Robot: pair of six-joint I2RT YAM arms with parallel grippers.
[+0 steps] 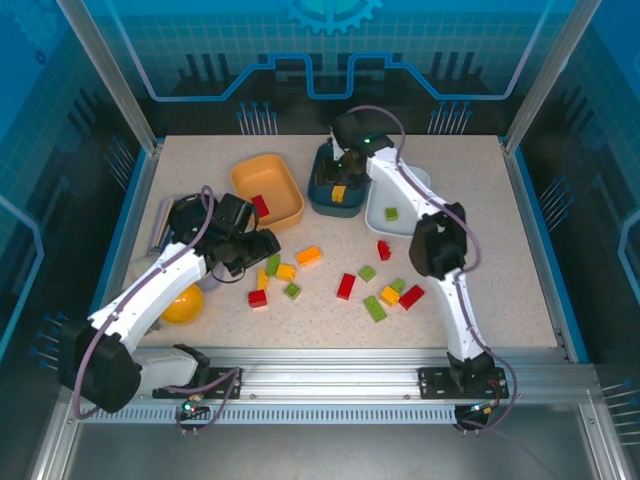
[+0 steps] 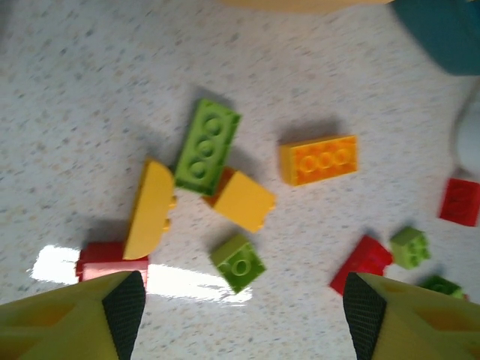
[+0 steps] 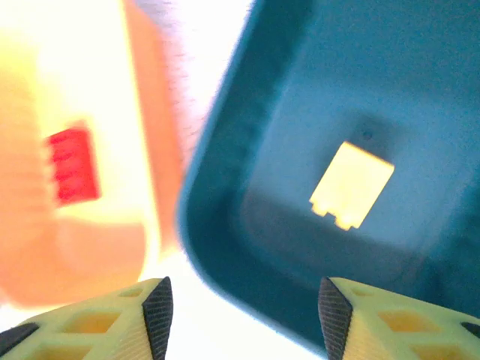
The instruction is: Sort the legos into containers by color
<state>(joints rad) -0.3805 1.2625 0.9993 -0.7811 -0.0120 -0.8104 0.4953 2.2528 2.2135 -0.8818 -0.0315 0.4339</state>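
1. The orange tub point(image 1: 243, 178) stands at the back left and holds one red brick point(image 1: 260, 206).
2. The teal tub point(image 1: 320, 203), just right of it, holds one yellow brick point(image 1: 339, 193) lying flat on its floor.
3. The white tub point(image 1: 380, 228), just beside the teal one, holds one green brick point(image 1: 391, 213).
4. The right gripper point(image 3: 244, 307) hovers over the teal tub's edge, jaws parted and empty.
5. The left gripper point(image 2: 244, 311) hangs above the loose bricks point(image 1: 346, 286), jaws spread, grasping nothing.
6. Those red, green and orange-yellow bricks lie scattered mid-worktop point(image 1: 480, 240), which is pale and speckled. A yellow bowl point(image 1: 183, 305) sits partly under the left arm.
7. Blue-lit panels in a metal frame point(image 1: 110, 75) wall the cell.
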